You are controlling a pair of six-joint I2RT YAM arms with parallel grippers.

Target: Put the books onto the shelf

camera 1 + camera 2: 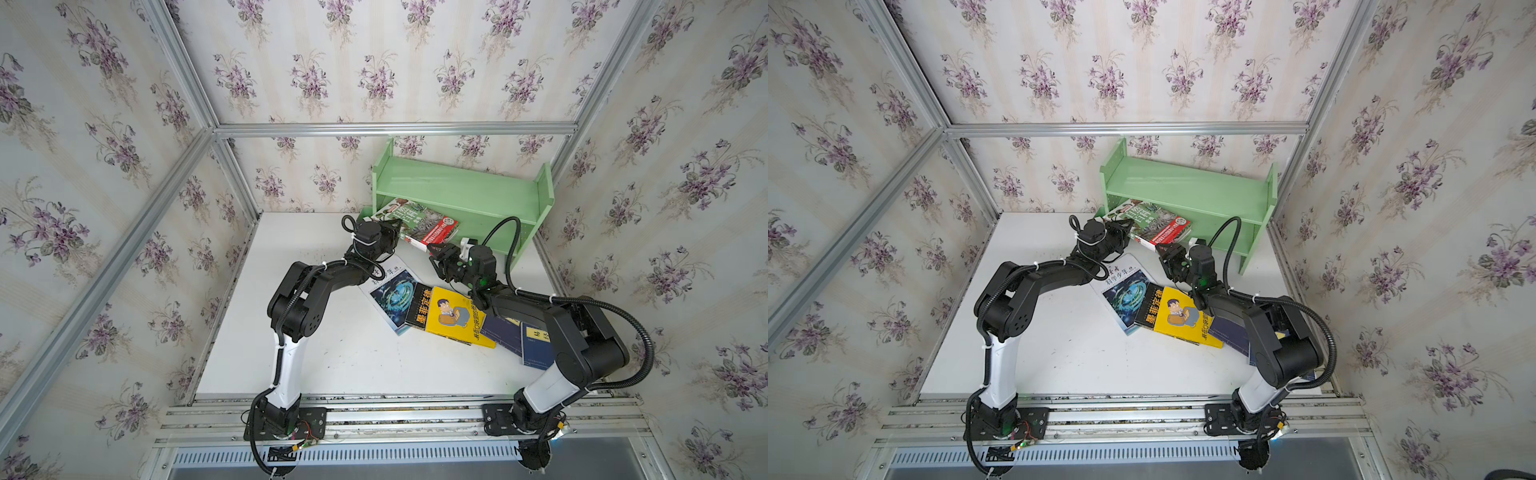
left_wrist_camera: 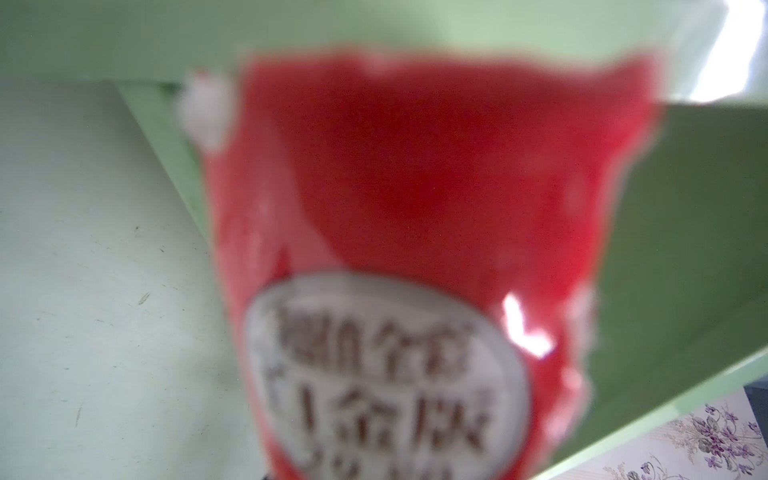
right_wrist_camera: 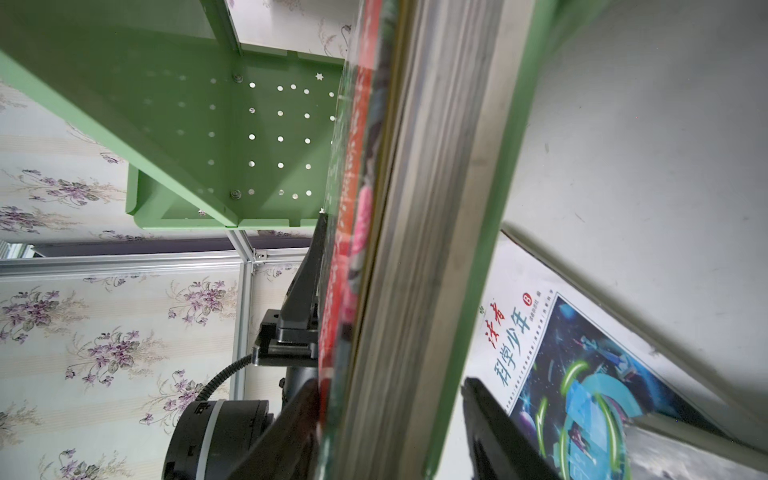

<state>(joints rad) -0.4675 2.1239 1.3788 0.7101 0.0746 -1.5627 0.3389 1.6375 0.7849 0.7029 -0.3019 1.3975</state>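
The left gripper (image 1: 395, 233) is clamping the green book (image 1: 419, 224) by one edge, tilted at the lower tier of the shelf (image 1: 461, 189) — its wrist view is showing mostly a blurred red band. The right gripper (image 1: 437, 250) is straddling the opposite corner; whether it is pressing, I cannot tell. The right arm (image 1: 573, 332) is half covering the navy books (image 1: 536, 347).

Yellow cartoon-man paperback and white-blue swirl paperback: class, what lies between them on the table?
A black paperback with yellow characters lies between them, as both top views show.
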